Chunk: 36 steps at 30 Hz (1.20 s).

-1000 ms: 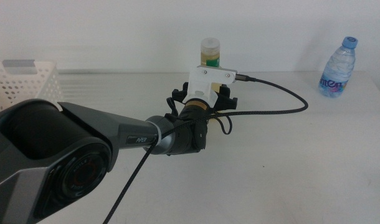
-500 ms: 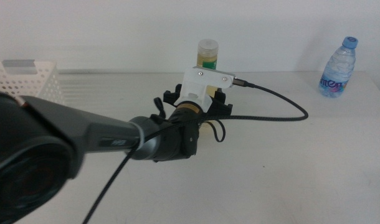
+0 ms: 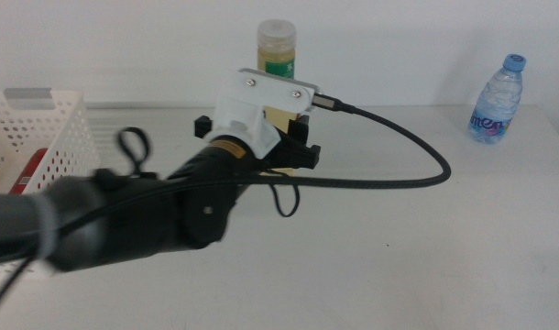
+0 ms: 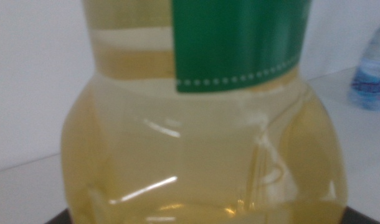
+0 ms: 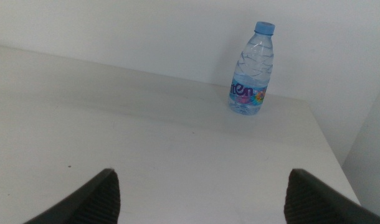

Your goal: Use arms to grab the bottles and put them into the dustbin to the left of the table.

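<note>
My left gripper (image 3: 278, 139) is shut on the yellow-liquid bottle (image 3: 277, 50) and holds it up off the table (image 3: 426, 247), right of the dustbin. In the left wrist view this bottle (image 4: 196, 162) fills the picture, green band up top. The white perforated dustbin (image 3: 41, 124) stands at the left edge; a red can (image 3: 32, 170) shows through its wall. The small blue-capped water bottle (image 3: 498, 98) stands upright at the far right, also in the right wrist view (image 5: 251, 71). My right gripper (image 5: 202, 199) is open and empty, well short of it.
The left arm's black cable (image 3: 417, 151) loops out to the right above the table. A white wall rises right behind the table's far edge. The table's right edge lies close beside the water bottle.
My left gripper has risen and moved left toward the dustbin with the yellow-liquid bottle in it. The water bottle has not moved.
</note>
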Available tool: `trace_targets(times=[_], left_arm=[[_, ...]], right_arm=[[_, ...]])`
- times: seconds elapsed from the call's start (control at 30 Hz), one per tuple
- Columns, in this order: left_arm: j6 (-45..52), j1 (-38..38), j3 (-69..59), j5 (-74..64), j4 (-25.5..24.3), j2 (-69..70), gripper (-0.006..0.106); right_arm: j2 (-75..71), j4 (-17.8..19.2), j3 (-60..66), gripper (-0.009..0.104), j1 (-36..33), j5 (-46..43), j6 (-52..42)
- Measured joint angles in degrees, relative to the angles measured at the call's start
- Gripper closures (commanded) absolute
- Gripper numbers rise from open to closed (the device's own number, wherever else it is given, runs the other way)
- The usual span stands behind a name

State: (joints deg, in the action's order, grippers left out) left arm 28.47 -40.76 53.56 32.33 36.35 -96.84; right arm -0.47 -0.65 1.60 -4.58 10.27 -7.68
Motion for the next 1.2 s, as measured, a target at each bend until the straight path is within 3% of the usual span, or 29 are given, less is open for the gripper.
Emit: trace_targets(times=[0.27,0.53,0.67,0.77,0.93,1.2], left_arm=[[4.3,0.0,-6.5,-9.4,1.6,16.1,0.105],[13.6,0.0,-7.9,-14.5,10.4,26.5,0.105],[22.1,0.0,-8.0,-16.1,17.6,29.6,0.105],[24.6,0.5,-8.0,-19.6,18.5,31.6,0.105],[15.5,4.0,-8.0,-25.9,10.4,33.1,0.105],[-11.2,16.8,-6.5,-40.9,-13.4,33.2,0.105]], right_arm=[[0.0,0.0,0.0,0.016,0.0,0.0,0.0],[0.0,0.0,0.0,0.016,0.0,0.0,0.0],[0.0,0.0,0.0,0.016,0.0,0.0,0.0],[0.0,0.0,0.0,0.016,0.0,0.0,0.0],[0.0,0.0,0.0,0.016,0.0,0.0,0.0],[0.0,0.0,0.0,0.016,0.0,0.0,0.0]])
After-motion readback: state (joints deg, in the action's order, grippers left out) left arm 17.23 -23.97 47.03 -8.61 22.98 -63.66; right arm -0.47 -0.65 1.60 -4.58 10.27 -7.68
